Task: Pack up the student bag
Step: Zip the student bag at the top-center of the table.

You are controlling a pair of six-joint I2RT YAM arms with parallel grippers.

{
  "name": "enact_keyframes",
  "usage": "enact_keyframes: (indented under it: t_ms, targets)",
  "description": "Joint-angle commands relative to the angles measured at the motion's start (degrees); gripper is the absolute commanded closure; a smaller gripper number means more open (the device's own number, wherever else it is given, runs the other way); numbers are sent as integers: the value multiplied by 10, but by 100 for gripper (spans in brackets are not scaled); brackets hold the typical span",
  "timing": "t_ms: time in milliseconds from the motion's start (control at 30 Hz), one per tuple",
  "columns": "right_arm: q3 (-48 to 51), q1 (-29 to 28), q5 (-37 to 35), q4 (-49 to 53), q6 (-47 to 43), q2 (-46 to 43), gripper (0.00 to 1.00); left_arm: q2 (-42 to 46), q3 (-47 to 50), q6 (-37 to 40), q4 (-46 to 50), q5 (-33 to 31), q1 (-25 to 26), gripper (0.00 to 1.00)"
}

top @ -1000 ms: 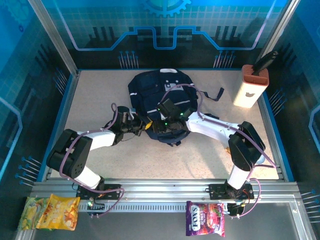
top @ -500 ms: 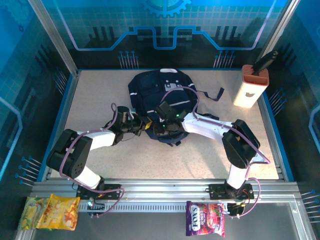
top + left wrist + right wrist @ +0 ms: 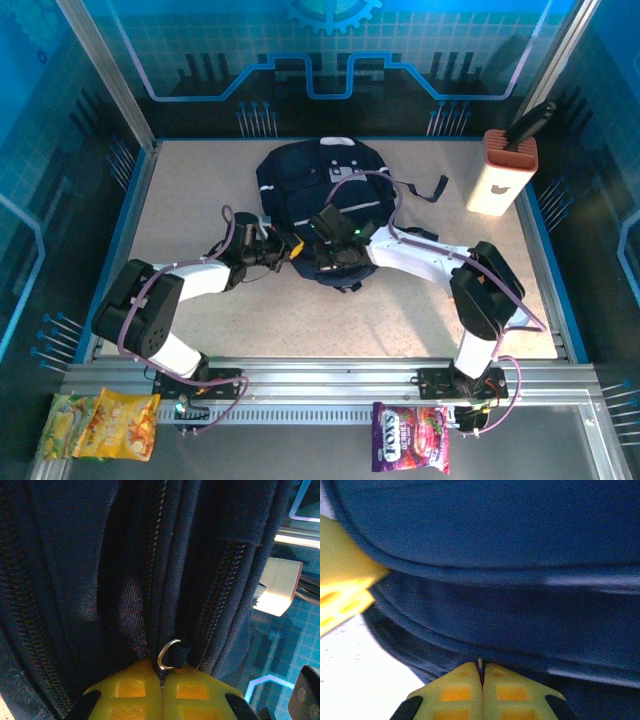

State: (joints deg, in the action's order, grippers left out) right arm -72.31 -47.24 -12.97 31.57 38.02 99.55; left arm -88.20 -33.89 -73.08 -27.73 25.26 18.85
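Observation:
The student bag (image 3: 325, 185), dark navy with white stripes, lies flat at the back middle of the table. My left gripper (image 3: 291, 249) is at its near left edge. In the left wrist view that gripper (image 3: 162, 669) is shut, its yellow fingertips pinching the tab of a metal zipper pull (image 3: 169, 656) between two zipper lines of the student bag (image 3: 100, 555). My right gripper (image 3: 325, 262) is at the bag's near edge, right beside the left one. Its yellow fingers (image 3: 455, 690) are pressed together on a thin sliver at a navy seam of the student bag (image 3: 495, 535).
A white and orange box (image 3: 500, 175) with a dark handle sticking out stands at the back right. The bag's dark strap (image 3: 432, 190) trails toward it. Yellow snack packets (image 3: 100, 425) and a purple packet (image 3: 410, 437) lie on the front ledge below the rail.
My right gripper has closed its jaws at the bag's near edge, and its arm has shifted slightly. The left gripper has stayed shut in place.

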Motion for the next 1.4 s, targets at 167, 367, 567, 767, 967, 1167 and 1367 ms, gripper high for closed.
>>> enact_keyframes:
  t_ms: [167, 367, 567, 767, 967, 1167, 1367]
  targets:
    - [82, 54, -169, 63, -31, -96, 100, 38, -6, 35, 25, -13, -29, 100]
    - [96, 94, -169, 34, -70, -123, 100, 50, -6, 53, 50, -13, -50, 100]
    - [41, 109, -177, 40, -110, -80, 100, 61, -15, 75, 86, -13, -95, 100]
    - [-16, 74, -111, -2, -160, -38, 100, 91, -36, 119, 160, -25, -144, 84]
    - [-87, 12, -55, -35, -203, 13, 100, 164, -39, 159, 281, -80, -169, 48]
    - [-137, -10, 29, -73, -190, 52, 100, 217, -25, 136, 314, -82, -163, 41]
    - [-154, -23, 82, -92, -177, 75, 100, 209, 5, 58, 233, -41, -124, 44]
